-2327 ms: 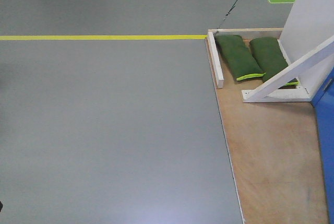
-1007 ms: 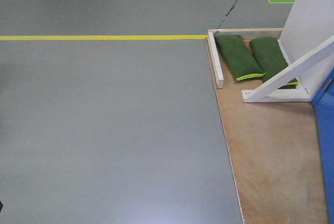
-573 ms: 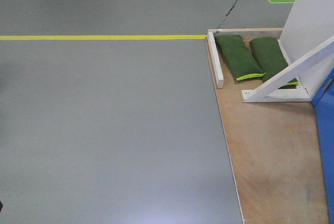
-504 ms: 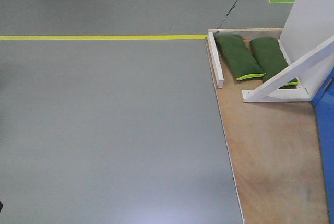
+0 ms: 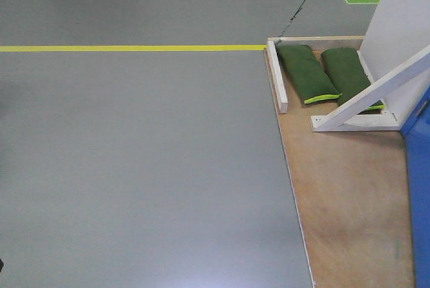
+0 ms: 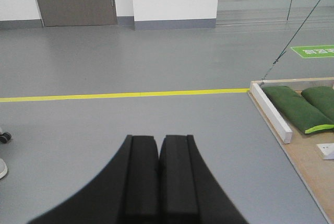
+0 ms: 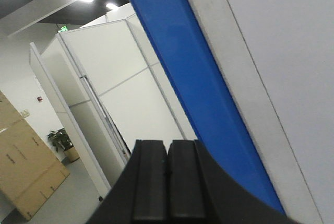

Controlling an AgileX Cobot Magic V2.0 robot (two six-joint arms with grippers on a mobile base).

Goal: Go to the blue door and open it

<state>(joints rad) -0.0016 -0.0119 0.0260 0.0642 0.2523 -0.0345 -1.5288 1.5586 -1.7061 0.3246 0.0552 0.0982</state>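
The blue door [image 5: 420, 194] shows as a glossy blue strip at the right edge of the front view, standing on a plywood base [image 5: 349, 201]. In the right wrist view it is a slanted blue band [image 7: 193, 78] beside a white wall panel [image 7: 282, 67]; its handle and lock are out of view. My right gripper [image 7: 167, 145] is shut and empty, just left of the blue band. My left gripper [image 6: 158, 140] is shut and empty, held over the grey floor.
Two green sandbags [image 5: 308, 73] lie on the plywood base behind a white wooden rail [image 5: 278, 76]. A white triangular brace [image 5: 376, 97] props the white panel. A yellow floor line [image 5: 134, 48] crosses the grey floor. Cardboard boxes [image 7: 26, 172] and white partitions [image 7: 115, 104] stand beyond.
The blue door has moved very slightly: the blue door strip at the right edge looks a little wider. Nothing else has moved.
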